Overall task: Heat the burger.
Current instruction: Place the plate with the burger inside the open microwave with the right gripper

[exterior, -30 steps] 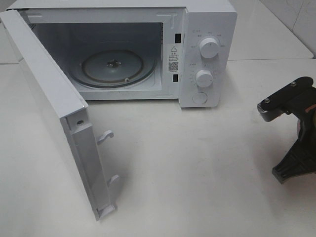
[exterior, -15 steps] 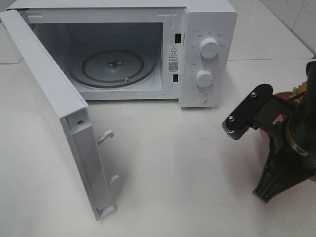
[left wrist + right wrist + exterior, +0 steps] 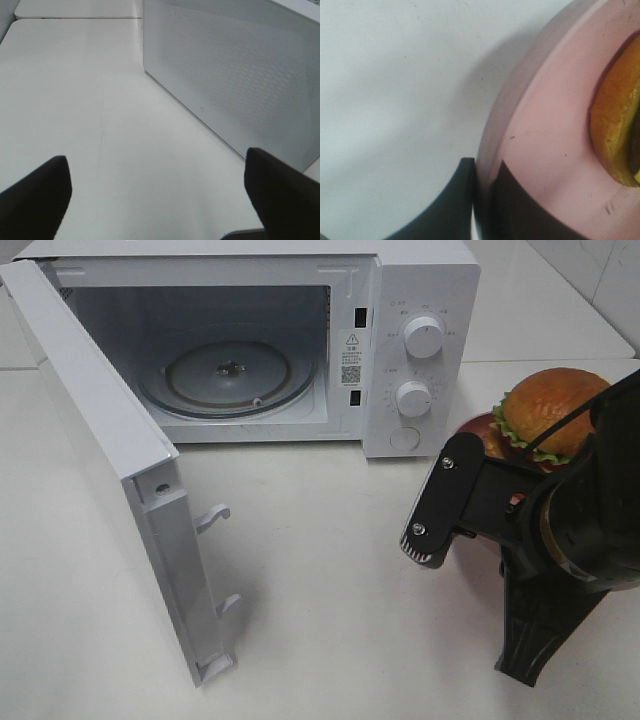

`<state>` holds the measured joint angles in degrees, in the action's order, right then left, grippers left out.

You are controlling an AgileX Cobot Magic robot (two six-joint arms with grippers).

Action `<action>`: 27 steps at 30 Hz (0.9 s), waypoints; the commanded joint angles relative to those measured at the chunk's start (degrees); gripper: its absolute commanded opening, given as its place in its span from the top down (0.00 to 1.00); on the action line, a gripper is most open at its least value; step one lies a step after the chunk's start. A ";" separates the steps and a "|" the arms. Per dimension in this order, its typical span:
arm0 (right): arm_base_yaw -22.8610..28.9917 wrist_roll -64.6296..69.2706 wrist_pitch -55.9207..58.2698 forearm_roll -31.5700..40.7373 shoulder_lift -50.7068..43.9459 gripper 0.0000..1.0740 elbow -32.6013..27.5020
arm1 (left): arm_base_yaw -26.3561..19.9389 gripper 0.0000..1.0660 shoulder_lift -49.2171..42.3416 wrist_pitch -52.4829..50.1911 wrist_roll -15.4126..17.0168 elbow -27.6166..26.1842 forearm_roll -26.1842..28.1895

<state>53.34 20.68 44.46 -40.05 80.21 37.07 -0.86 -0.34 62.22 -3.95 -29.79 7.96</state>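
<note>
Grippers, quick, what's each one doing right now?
Left gripper: open, empty.
Right gripper: closed on the pink plate rim, burger on it.

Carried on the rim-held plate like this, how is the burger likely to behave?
The burger sits tall on the smooth pink plate, so it may slide or topple if tilted. The right gripper pinches only the rim, so the plate could dip at its far side.
</note>
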 commanded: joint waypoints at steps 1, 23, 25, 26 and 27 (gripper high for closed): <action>0.17 -2.92 -1.38 -3.78 -0.57 0.97 0.00 | 0.23 0.19 -0.92 -0.80 -0.17 0.23 0.34; 0.17 -27.50 -10.43 -4.07 -0.57 0.97 0.06 | 0.23 0.19 -0.92 -0.80 -0.17 0.23 0.34; 0.17 -29.91 -11.00 -4.07 -0.57 0.97 0.06 | 0.23 0.19 -0.92 -0.80 -0.17 0.23 0.34; 0.17 -32.49 -11.80 -4.01 -0.57 0.97 0.06 | 0.23 0.19 -0.92 -0.80 -0.17 0.23 0.34; 0.17 -32.49 -11.80 -4.01 -0.57 0.97 0.06 | 0.23 0.19 -0.92 -0.80 -0.17 0.23 0.34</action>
<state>53.34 -9.97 33.86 -41.08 80.21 37.07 -0.86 -0.34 62.22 -3.95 -29.79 7.96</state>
